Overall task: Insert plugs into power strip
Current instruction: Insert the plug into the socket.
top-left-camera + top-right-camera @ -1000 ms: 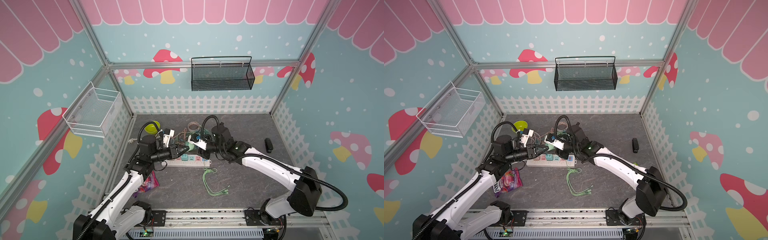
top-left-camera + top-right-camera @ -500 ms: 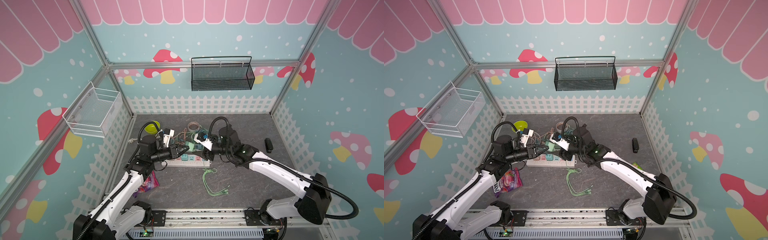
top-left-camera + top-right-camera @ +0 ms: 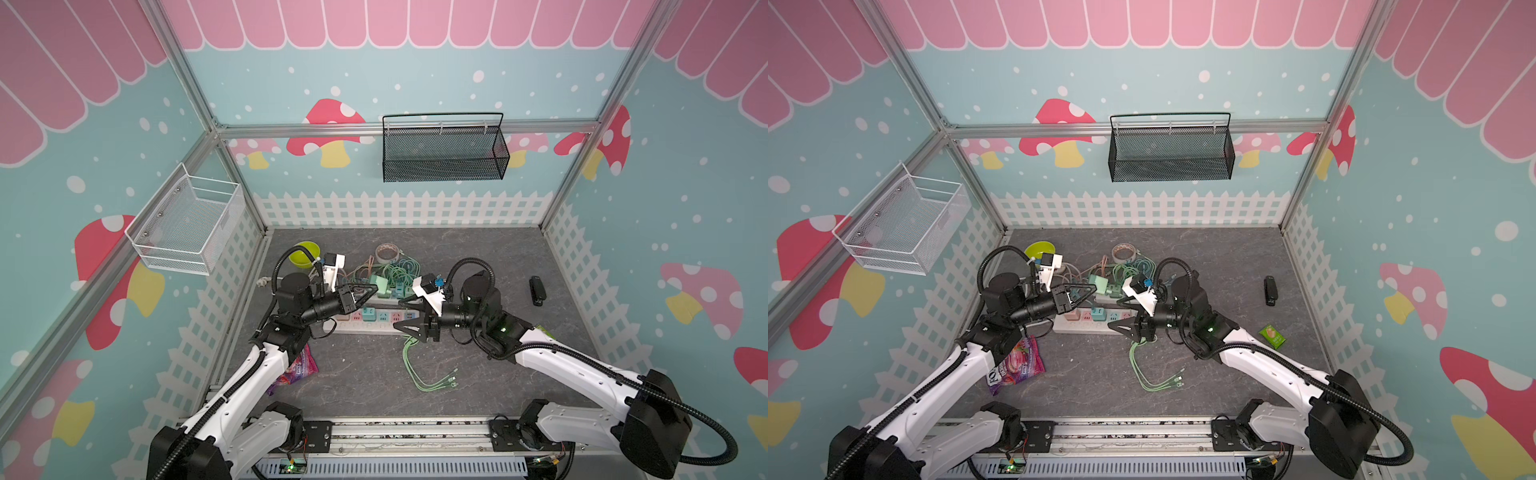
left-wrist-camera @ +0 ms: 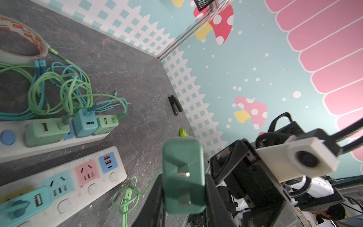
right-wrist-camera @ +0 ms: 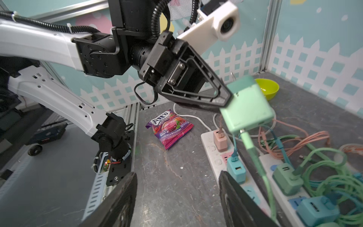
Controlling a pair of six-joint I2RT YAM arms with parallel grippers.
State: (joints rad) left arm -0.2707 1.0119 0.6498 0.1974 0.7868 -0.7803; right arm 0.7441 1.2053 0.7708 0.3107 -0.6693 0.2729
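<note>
Above the power strip (image 3: 360, 329), left jaws pinch a mint plug (image 3: 381, 286) by its sides, leaving prongs free for insertion; right jaws stand spread, empty.

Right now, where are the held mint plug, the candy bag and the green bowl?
mint plug (image 4: 183, 163): left wrist view, on its pronged face.
candy bag (image 5: 170, 127): right wrist view, on the printed front.
green bowl (image 3: 306, 253): a top view, on its inside.
</note>
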